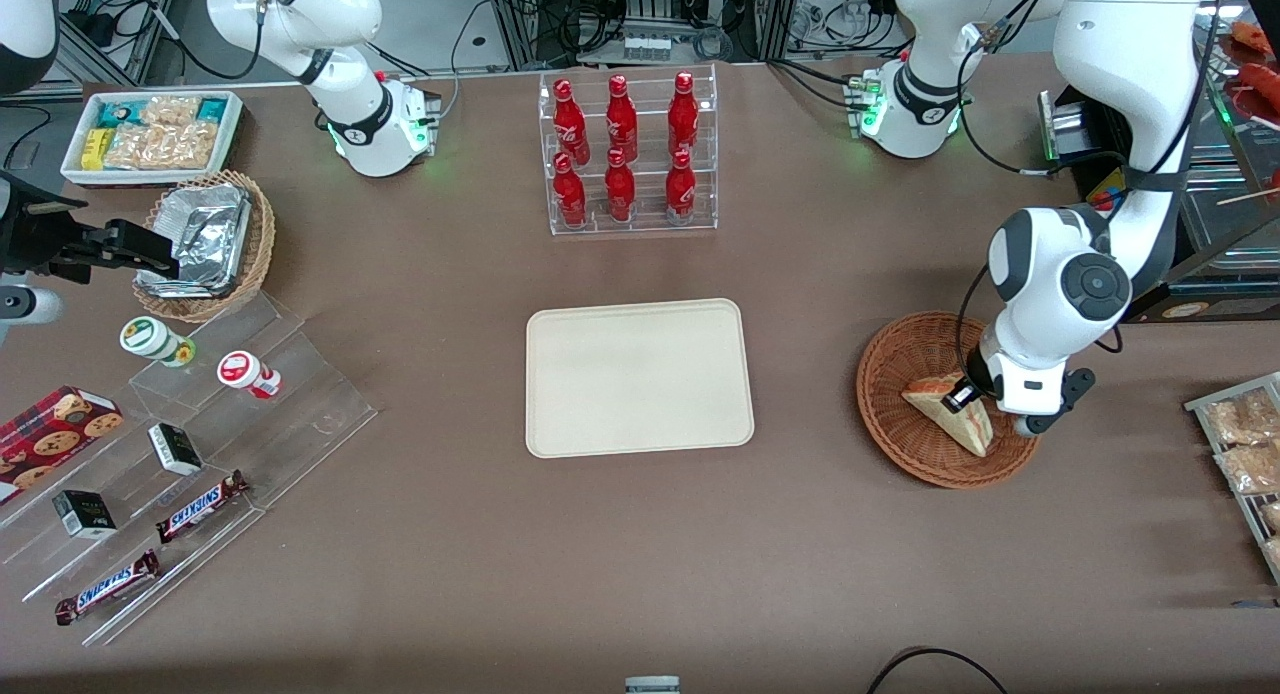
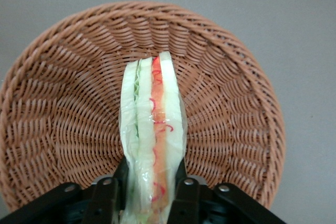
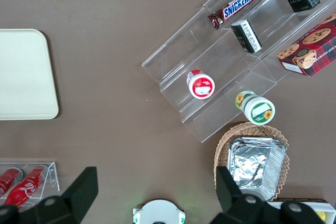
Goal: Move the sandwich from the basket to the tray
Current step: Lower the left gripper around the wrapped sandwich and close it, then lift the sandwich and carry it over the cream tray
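Wrist view shows the gripper [image 2: 153, 192] clamped on the sandwich [image 2: 153, 129] in the basket [image 2: 63, 103]; from the front, the tray [image 1: 640, 376] lies bare beside it.

The basket [image 2: 68, 103] is woven wicker, reddish-brown, ribbed and rough. The sandwich [image 2: 153, 129] sits in clear glossy plastic film that catches light along its edges. The gripper [image 2: 149, 195], closed on that film-wrapped wedge, has matt black plastic fingers [image 2: 107, 198] with dull metal screws. The tray [image 1: 638, 376] is smooth, matt cream plastic. The table [image 1: 640, 554] looks matt brown and finely textured. The arm's shell [image 1: 1060, 284] is glossy white plastic.
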